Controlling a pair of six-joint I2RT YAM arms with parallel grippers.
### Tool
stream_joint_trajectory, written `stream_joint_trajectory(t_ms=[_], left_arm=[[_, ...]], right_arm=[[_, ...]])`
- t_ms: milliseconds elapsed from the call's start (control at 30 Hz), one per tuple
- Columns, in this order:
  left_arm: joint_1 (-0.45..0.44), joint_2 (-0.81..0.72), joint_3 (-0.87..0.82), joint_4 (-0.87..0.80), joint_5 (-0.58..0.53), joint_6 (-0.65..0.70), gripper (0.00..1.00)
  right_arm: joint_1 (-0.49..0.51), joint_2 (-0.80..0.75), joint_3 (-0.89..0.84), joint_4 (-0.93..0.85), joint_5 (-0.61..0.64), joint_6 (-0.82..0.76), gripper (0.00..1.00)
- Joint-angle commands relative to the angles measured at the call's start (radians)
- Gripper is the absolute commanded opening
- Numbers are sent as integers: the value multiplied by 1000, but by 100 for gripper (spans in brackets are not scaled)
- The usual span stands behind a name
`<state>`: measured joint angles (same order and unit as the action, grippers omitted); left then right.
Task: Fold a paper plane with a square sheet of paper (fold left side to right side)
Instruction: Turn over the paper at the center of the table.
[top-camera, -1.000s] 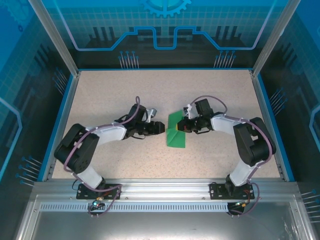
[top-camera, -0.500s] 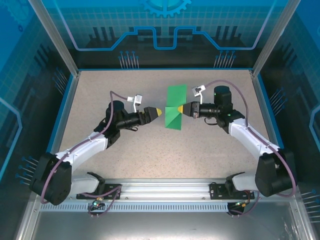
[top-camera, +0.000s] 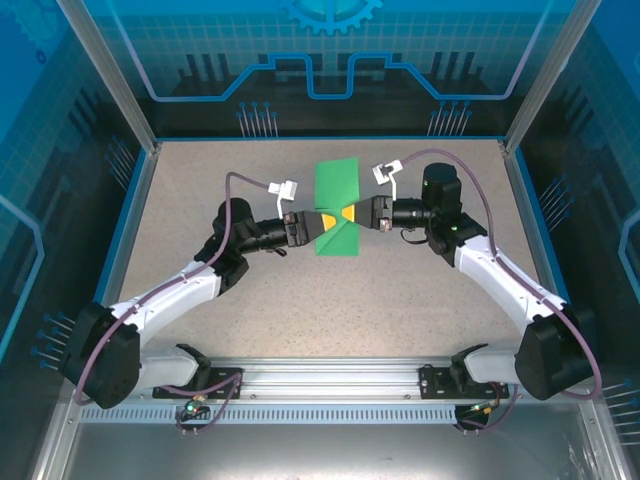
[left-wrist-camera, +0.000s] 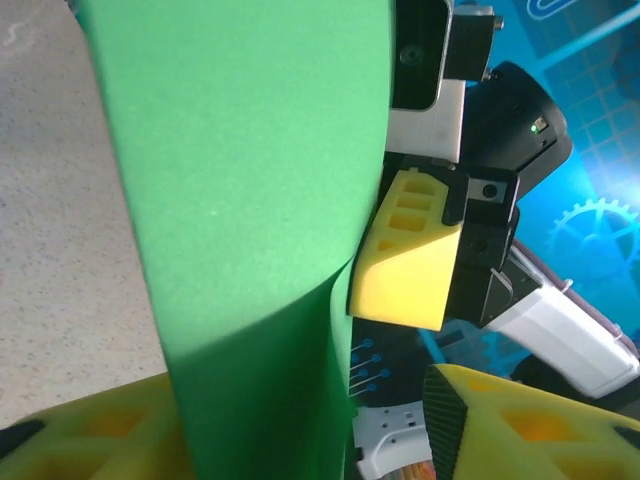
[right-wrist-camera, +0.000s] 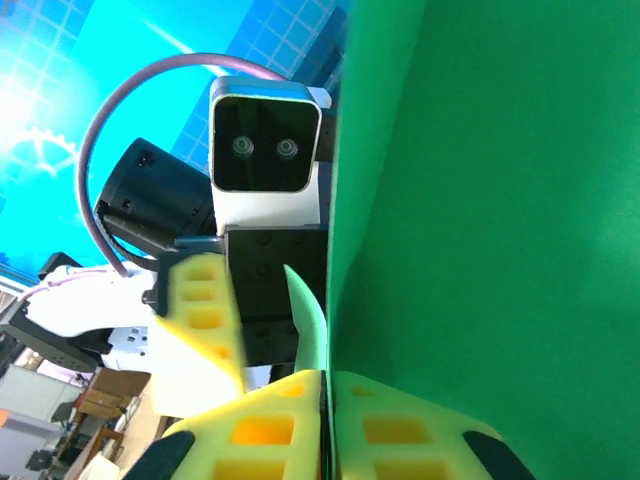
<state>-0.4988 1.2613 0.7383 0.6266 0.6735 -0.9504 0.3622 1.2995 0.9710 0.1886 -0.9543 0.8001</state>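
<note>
Pinching the square sheet of paper (top-camera: 336, 182) at upper centre, the right hand (top-camera: 347, 216) is clenched on it from the right; the left hand (top-camera: 326, 219) (parted, straddling the sheet) faces it from the left.

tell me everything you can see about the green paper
The paper is thin, plain bright green and unmarked. It is held above the middle of the table, partly folded, one layer curling rather than lying flat. The right gripper is pinched shut on its right edge. The left gripper straddles its left edge, jaws apart. It is lifted clear.
</note>
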Motion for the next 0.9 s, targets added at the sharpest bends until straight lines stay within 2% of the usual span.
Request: stream_joint_trajectory(t_ms=[0, 100, 200, 300, 433, 500, 600, 700, 767, 867], left_arm=[[-4, -27, 19, -16, -27, 27, 41], [-4, -44, 9, -49, -47, 44, 26], [-11, -64, 14, -130, -77, 92, 10], [-36, -93, 44, -308, -151, 206, 3], [-109, -115, 124, -653, -367, 403, 1], [-143, -105, 163, -789, -481, 460, 1], [-206, -66, 227, -981, -670, 509, 0], [-277, -1, 290, -1146, -874, 513, 0], [-333, 62, 344, -1259, -1034, 495, 0], [-398, 179, 441, -1414, -1214, 432, 0]], right_arm=[[9, -36, 8, 31, -12, 30, 13], [6, -52, 7, -26, 7, -7, 21], [-1, -72, 8, -119, 44, -74, 32], [-23, -99, 27, -291, 128, -193, 48], [-42, -125, 108, -688, 411, -435, 63], [-60, -140, 119, -787, 518, -494, 71], [-96, -178, 107, -867, 656, -535, 84], [-136, -221, 82, -897, 738, -551, 98], [-163, -249, 67, -903, 763, -556, 99], [-193, -276, 57, -917, 786, -558, 99]])
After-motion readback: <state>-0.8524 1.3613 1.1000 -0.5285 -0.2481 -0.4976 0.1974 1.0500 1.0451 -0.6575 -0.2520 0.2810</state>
